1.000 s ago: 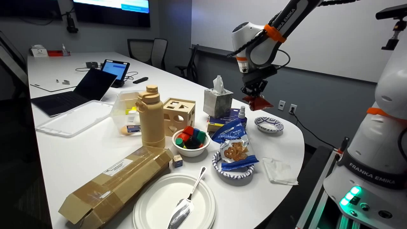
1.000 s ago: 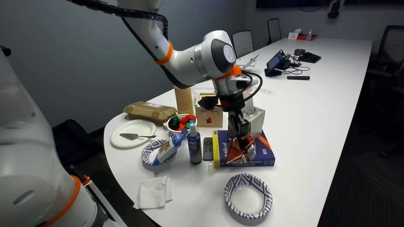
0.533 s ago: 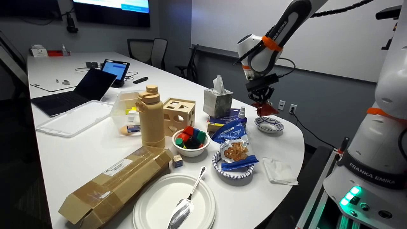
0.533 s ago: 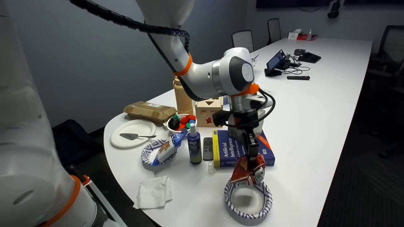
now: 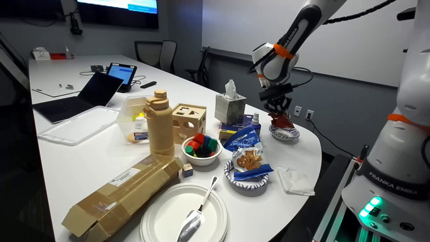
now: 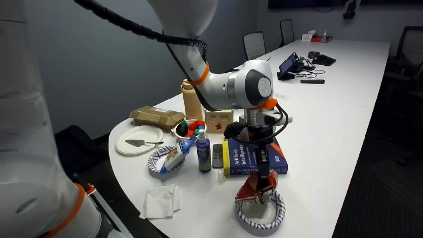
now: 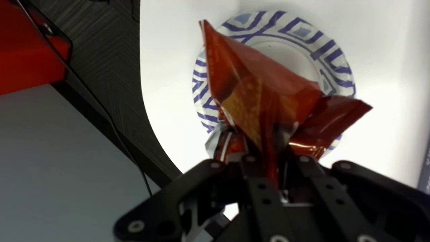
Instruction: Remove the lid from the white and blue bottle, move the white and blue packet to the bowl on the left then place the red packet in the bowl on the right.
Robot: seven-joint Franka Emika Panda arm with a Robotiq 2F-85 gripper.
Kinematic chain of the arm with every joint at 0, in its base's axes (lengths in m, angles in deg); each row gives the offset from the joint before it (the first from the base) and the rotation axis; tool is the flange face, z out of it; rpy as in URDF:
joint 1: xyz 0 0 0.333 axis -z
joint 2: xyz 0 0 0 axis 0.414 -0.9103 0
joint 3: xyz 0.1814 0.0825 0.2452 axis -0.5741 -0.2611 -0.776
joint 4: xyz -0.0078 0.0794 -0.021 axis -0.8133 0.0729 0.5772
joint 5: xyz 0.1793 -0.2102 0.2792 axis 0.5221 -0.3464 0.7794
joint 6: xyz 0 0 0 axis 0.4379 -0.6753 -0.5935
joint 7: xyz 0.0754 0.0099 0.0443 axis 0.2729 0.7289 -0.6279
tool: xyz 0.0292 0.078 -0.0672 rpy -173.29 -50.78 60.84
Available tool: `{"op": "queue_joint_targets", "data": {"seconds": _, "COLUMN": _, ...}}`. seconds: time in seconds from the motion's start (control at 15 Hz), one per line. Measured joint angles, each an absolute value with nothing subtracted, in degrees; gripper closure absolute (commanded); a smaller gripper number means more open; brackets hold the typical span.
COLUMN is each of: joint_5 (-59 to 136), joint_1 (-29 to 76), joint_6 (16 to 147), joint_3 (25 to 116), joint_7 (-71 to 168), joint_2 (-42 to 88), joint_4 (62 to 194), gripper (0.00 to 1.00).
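Observation:
My gripper is opening on the red packet, which hangs crumpled from the fingertips. In both exterior views the red packet is over the patterned bowl, low at its rim; I cannot tell whether it touches. The white and blue packet leans in the other patterned bowl. The blue spray bottle with white nozzle stands upright between the bowls. A small clear cap sits on the table beside it.
A blue book with a tissue box on it lies behind the red packet. A remote, a napkin, a bowl of blocks, a wooden cube, a tan bottle and a plate are around.
My gripper has carried the red packet away from above the book and down to the patterned bowl. The grip on the packet has begun to open. The other objects have not moved.

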State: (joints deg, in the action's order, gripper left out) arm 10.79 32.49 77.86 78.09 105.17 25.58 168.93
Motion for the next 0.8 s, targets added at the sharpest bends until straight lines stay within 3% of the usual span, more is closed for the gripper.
{"op": "queue_joint_targets", "data": {"seconds": 0.4, "joint_5": 10.8, "joint_1": 31.8, "joint_6": 76.5, "joint_3": 79.7, "joint_7": 108.9, "joint_2": 26.2, "joint_4": 168.7, "gripper": 0.04}}
{"op": "queue_joint_targets", "data": {"seconds": 0.8, "joint_5": 10.3, "joint_1": 29.0, "joint_6": 72.9, "joint_3": 78.4, "joint_7": 109.8, "joint_2": 31.6, "joint_4": 168.8, "gripper": 0.0}}
